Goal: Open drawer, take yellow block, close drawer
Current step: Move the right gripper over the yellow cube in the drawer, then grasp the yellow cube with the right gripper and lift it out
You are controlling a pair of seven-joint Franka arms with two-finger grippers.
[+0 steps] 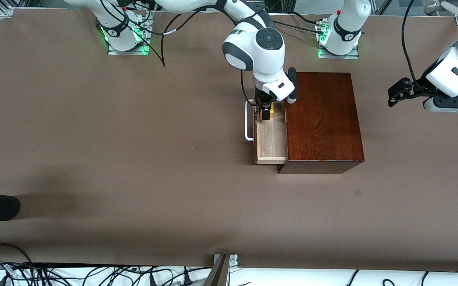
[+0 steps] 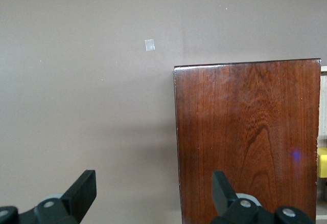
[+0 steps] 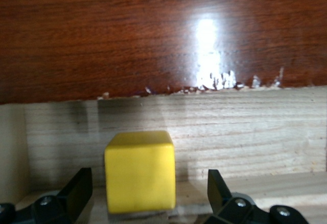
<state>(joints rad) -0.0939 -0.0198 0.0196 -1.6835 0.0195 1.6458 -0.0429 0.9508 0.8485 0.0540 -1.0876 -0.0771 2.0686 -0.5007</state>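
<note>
One yellow block (image 3: 140,171) sits on the pale floor of the open drawer (image 1: 270,137), at the end farthest from the front camera. Your right gripper (image 1: 265,112) is lowered into that drawer, its fingers (image 3: 76,188) spread apart on either side of the block, not touching it. One white handle (image 1: 248,121) fronts the drawer. One mahogany box (image 1: 322,119) houses it. Your left gripper (image 2: 153,196) waits with fingers apart, over the brown table (image 1: 113,139) toward the left arm's end.
</note>
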